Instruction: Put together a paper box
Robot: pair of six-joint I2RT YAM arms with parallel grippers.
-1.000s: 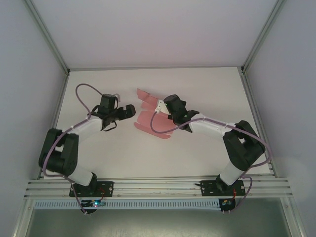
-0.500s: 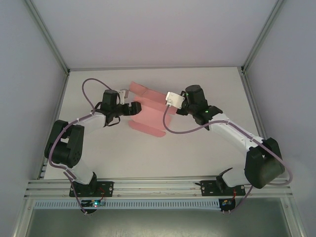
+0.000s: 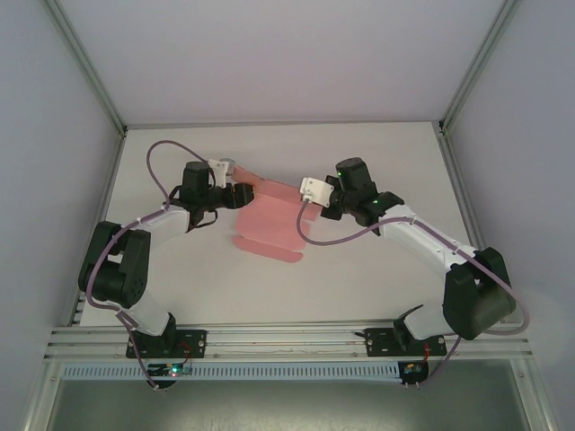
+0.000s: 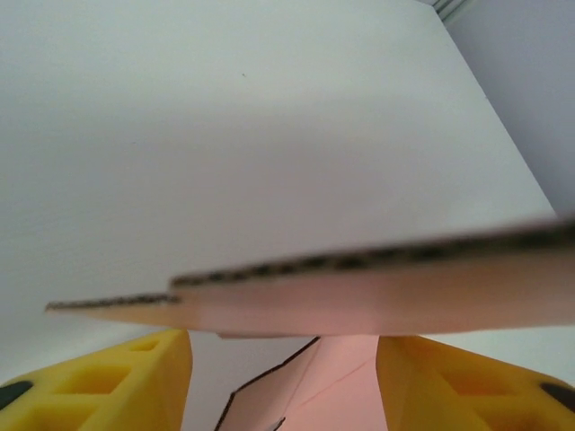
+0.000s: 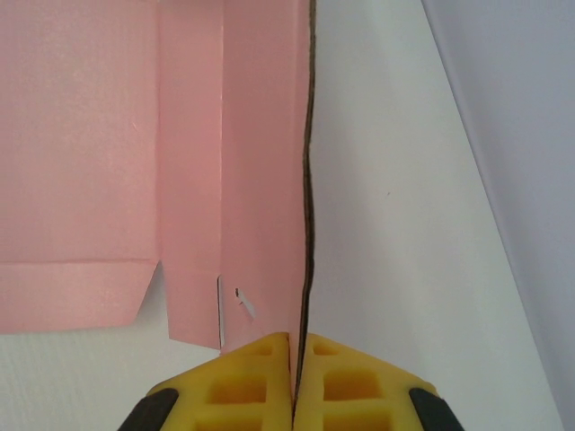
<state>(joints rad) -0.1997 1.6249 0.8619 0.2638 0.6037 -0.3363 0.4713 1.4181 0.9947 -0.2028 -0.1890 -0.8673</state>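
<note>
Box: the paper box (image 3: 269,224), a thin light-pink die-cut card sheet w/ flaps and tabs, isn't a box yet. It's spread between the two arms over the middle of the white bench (image 3: 377,260). We can't tell if it rests on the bench or hangs just above.
R gripper: the black R gripper (image 3: 305,199) w/ yellow fingers is clenched on the sheet's right edge. In its wrist view the R gripper (image 5: 295,346) has both fingers meeting w/ the card edge pinched between, and the paper box (image 5: 108,135) stretches away to the left.
L gripper: the L gripper (image 3: 241,196), same build, sits at the sheet's far-left corner. Its wrist view shows the L gripper (image 4: 283,346) w/ fingers apart and the paper box (image 4: 359,296) crossing edge-on just ahead. We see nothing pinched; whether the pads touch card, can't tell.
Step (our guess): get a 2nd hold on the left side so a panel can be folded against the R grip.
Risk 1: L closes on two layers or the wrong flap, so the fold lands off the crease.
Risk 2: arms pull apart w/ both clamped, so the thin card tears or buckles.
Risk 3: L pushes before gripping, so the sheet pivots round the R pinch and slips out.
Risk 4: a hard squeeze dents the tabs, so they won't slot later.
</note>
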